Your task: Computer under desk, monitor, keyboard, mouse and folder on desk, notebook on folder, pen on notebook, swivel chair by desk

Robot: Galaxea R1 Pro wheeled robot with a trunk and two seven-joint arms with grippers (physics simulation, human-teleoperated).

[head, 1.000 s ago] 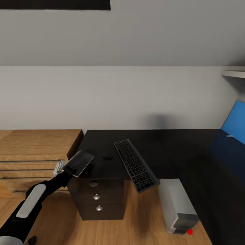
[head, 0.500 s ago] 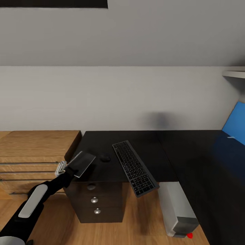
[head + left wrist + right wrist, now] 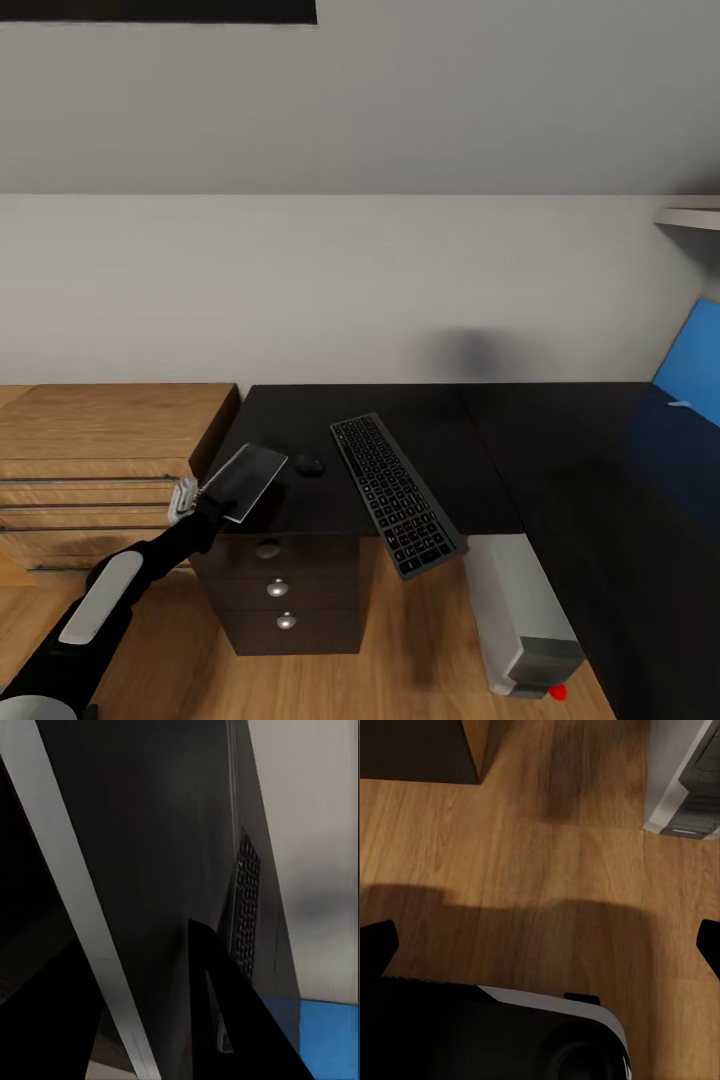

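Glossy desk [image 3: 400, 420] under keyboard [image 3: 397, 492], mouse [image 3: 309, 462]

The left arm reaches toward one o'clock; its left claw [image 3: 222, 492] grips a flat dark panel. The right claw's [image 3: 544, 945] fingertips sit wide apart.

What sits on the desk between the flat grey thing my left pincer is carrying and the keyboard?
In the head view, the mouse lies on the desk between the flat grey thing and the keyboard.

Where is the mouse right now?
In the head view the mouse sits on the desk top, just left of the keyboard and right of the flat item held by the left arm.
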